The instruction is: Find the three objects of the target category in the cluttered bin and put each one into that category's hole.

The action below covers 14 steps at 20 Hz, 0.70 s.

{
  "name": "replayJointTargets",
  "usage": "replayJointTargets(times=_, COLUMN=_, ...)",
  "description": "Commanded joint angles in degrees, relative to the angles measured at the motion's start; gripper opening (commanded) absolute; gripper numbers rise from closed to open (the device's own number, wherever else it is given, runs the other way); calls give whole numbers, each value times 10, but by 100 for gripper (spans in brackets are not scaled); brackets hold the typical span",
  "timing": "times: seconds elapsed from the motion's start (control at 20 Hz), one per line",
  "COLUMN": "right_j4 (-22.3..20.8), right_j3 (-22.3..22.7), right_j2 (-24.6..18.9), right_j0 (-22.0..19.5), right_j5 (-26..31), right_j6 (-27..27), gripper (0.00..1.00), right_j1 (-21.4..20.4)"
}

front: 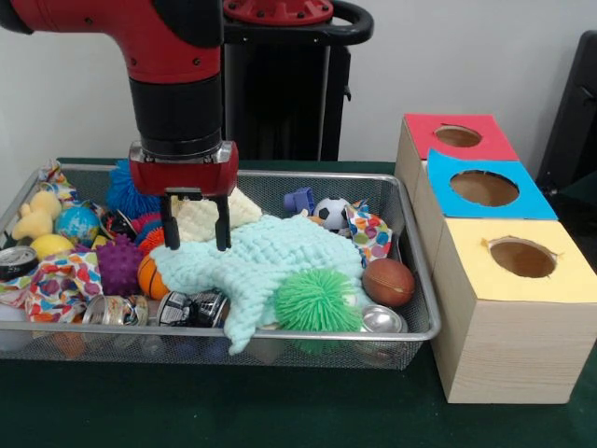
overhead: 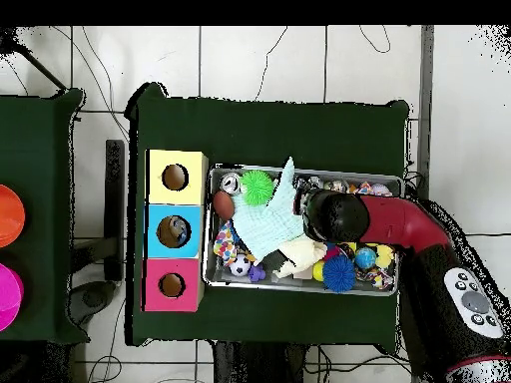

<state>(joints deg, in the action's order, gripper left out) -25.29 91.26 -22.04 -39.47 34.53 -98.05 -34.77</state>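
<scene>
My gripper (front: 197,235) hangs open over the left-middle of the wire bin (front: 422,280), its black fingers (front: 171,229) apart. The tips are down at the edge where a mint knitted cloth (front: 270,266) meets a cream cloth (front: 201,217); nothing is held. Around it lie a green spiky ball (front: 317,301), a brown ball (front: 388,282), a soccer ball (front: 330,213), an orange ball (front: 151,277) and a purple spiky ball (front: 118,264). In the overhead view the arm (overhead: 339,214) hides the gripper above the mint cloth (overhead: 267,221).
Three boxes with round holes stand beside the bin: red (front: 457,136), blue (front: 483,188), yellow (front: 522,258). The bin also holds metal cans (front: 191,308), patterned cloths (front: 61,285), a blue spiky ball (front: 126,191), a globe ball (front: 77,224) and a yellow plush (front: 37,215).
</scene>
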Motion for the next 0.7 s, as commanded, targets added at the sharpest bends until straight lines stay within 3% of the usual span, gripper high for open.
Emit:
replayJointTargets(times=0.05, right_j4=3, right_j3=50, right_j2=21, right_j0=2, right_j5=-8, right_j6=-45, gripper=100, right_j1=-45)
replayJointTargets(times=0.35, right_j4=15, right_j3=138, right_j2=16, right_j0=-12, right_j5=-21, right_j6=-46, gripper=100, right_j1=-122)
replayJointTargets(times=0.7, right_j4=6, right_j3=155, right_j2=22, right_j0=-5, right_j5=-55, right_j6=-62, gripper=100, right_j1=-124)
